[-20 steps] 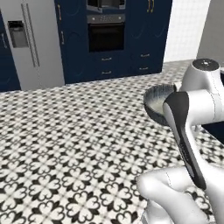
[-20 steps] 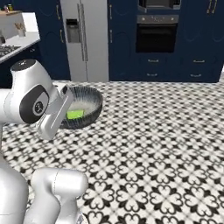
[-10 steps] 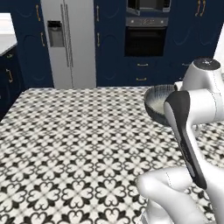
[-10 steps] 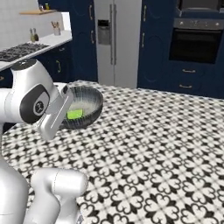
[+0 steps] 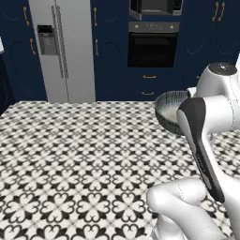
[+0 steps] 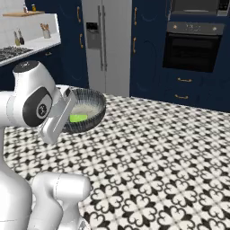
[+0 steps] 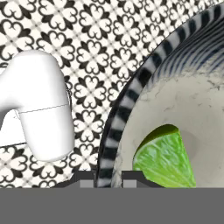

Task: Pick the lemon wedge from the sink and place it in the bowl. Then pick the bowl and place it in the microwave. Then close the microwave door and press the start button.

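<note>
Patterned tile floor (image 5: 70,154), navy cabinets (image 6: 148,49), steel fridge (image 5: 63,47) and black oven (image 5: 152,47) far ahead.
Arm raised; jaws (image 7: 108,178) nearly closed, pinching the rim of the bowl (image 6: 85,114); lemon wedge (image 7: 165,157) lies inside it.

Lemon wedge (image 6: 78,118) in bowl (image 6: 92,120); fridge (image 6: 107,45) left of oven (image 6: 193,47), microwave (image 6: 197,6) above.
</note>
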